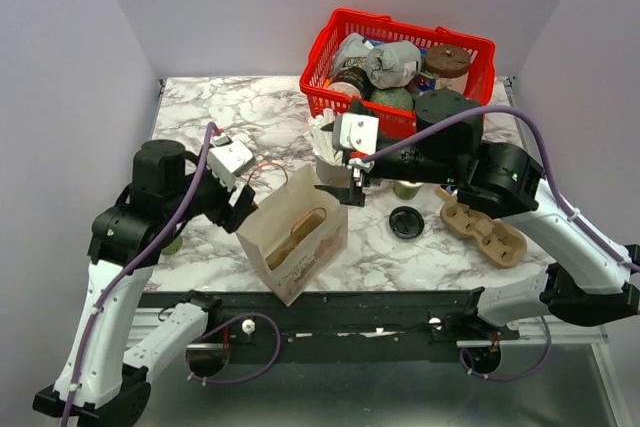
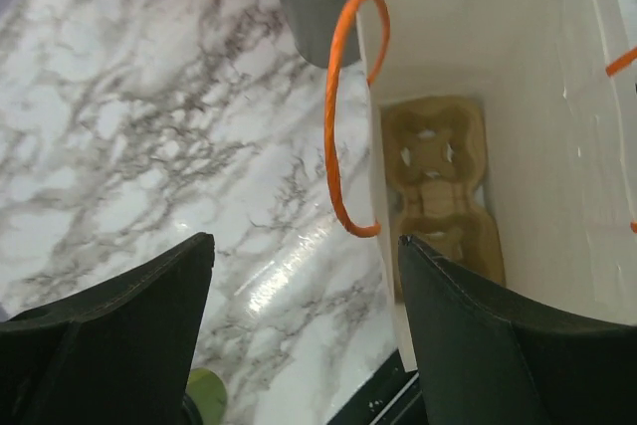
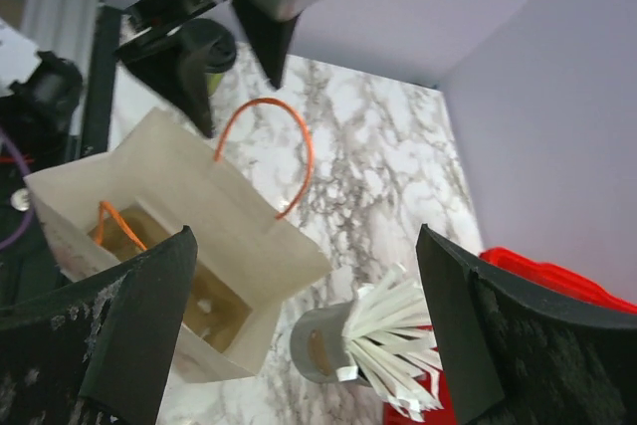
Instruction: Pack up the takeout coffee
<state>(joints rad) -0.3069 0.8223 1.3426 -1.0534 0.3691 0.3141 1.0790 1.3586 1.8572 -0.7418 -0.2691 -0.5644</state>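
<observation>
An open paper bag (image 1: 300, 257) with orange handles stands near the table's front edge, and a cardboard cup carrier (image 2: 438, 176) lies in its bottom. The takeout coffee (image 3: 206, 47), a green cup under a black lid, stands left of the bag and is mostly hidden by the left arm in the top view (image 1: 172, 243). My left gripper (image 1: 238, 205) hangs open just left of the bag's rim (image 2: 304, 246), holding nothing. My right gripper (image 1: 345, 187) is open and empty above the bag's far right corner (image 3: 307, 236).
A grey cup of white sticks (image 3: 383, 340) stands right behind the bag. A red basket (image 1: 480, 52) full of items sits at the back right. A loose black lid (image 1: 406, 221), a lidless green cup (image 1: 405, 190) and a second cardboard carrier (image 1: 485, 230) lie under the right arm.
</observation>
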